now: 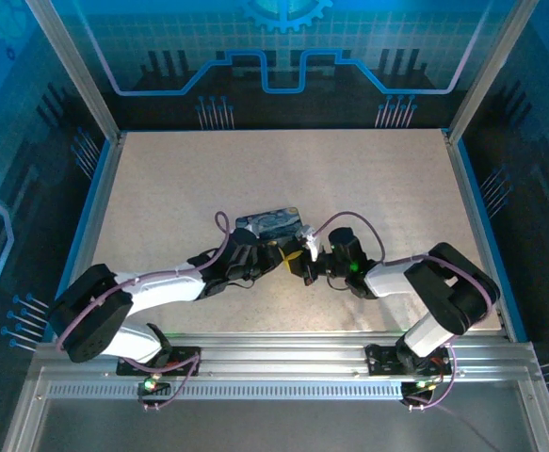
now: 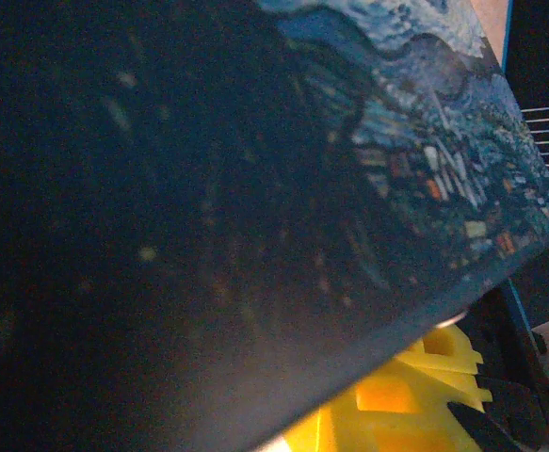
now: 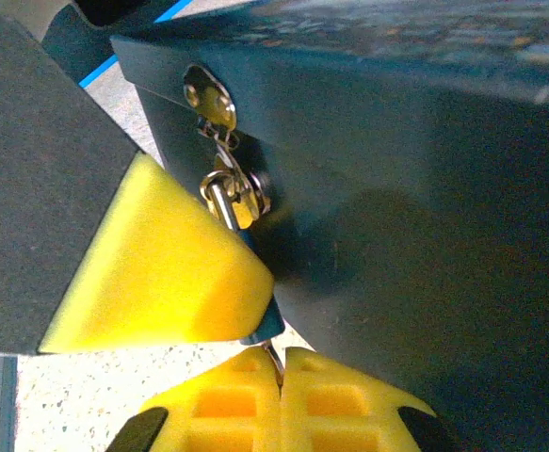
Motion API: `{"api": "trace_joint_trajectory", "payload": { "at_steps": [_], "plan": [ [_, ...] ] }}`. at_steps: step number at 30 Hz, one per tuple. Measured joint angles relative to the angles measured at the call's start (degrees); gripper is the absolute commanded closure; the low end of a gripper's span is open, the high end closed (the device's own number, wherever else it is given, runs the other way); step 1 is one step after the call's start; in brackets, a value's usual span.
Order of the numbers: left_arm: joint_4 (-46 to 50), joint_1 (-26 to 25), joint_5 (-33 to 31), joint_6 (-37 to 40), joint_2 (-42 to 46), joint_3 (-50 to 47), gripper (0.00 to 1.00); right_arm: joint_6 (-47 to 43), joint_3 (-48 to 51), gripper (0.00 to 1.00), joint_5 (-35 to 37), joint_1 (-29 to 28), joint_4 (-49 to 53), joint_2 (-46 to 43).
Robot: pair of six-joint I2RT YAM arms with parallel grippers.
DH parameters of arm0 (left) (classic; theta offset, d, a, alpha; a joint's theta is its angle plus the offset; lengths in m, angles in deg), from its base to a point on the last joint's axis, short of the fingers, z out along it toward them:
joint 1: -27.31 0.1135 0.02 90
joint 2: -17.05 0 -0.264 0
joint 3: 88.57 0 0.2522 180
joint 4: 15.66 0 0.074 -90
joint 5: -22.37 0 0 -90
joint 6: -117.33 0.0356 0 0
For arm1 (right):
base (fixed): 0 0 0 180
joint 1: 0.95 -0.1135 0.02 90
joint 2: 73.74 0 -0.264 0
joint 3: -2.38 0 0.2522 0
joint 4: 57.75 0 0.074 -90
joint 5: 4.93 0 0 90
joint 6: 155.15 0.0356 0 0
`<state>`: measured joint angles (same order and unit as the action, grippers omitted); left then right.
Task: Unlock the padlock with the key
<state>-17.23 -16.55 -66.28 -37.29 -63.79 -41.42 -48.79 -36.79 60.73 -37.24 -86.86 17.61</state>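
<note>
The bluish padlock (image 3: 266, 318) hangs by its silvery shackle (image 3: 219, 202) from the hasp on the side of the dark-blue painted tin (image 3: 425, 188). A yellow pad (image 3: 161, 273) of my left gripper (image 1: 281, 254) presses against the padlock and covers most of its body; the other left finger is hidden. My right gripper (image 3: 281, 365) is shut on the thin metal key (image 3: 274, 356), whose tip meets the underside of the padlock. In the left wrist view the tin (image 2: 255, 188) looms close, with yellow pads (image 2: 425, 391) below it.
The tin (image 1: 266, 222) sits mid-table, with both grippers meeting just in front of it. The speckled table (image 1: 255, 169) stretches beyond the tin. Blue rails run along the left and right edges, and a metal beam (image 1: 274, 363) crosses in front.
</note>
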Motion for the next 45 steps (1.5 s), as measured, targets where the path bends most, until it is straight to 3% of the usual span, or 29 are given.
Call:
{"api": "trace_joint_trajectory", "payload": {
  "at_steps": [6,14,19,29,37,45],
  "plan": [
    [-1.31,0.0,-0.02,0.02,-2.62,0.0,0.81,3.04,0.13,0.95,1.2,-0.17,-0.87,2.29],
    [-1.73,0.55,0.68,0.13,-3.78,-0.07,0.72,7.89,0.33,0.95,4.57,-1.88,-0.42,2.6],
    [-1.68,0.81,2.56,0.2,-3.72,-0.81,0.55,11.69,0.35,0.95,6.4,-3.61,-0.44,2.6],
    [-0.44,1.2,5.62,0.17,5.51,-5.14,0.35,15.93,0.26,0.95,7.48,-5.57,-0.79,4.09],
    [1.11,4.48,5.81,-0.04,14.95,-10.78,0.35,20.65,-0.55,0.95,7.41,-7.34,0.22,4.09],
    [0.44,4.7,5.88,-1.79,14.6,-13.33,0.4,26.91,-0.55,0.95,7.28,-8.72,2.51,2.21]
  ]
}}
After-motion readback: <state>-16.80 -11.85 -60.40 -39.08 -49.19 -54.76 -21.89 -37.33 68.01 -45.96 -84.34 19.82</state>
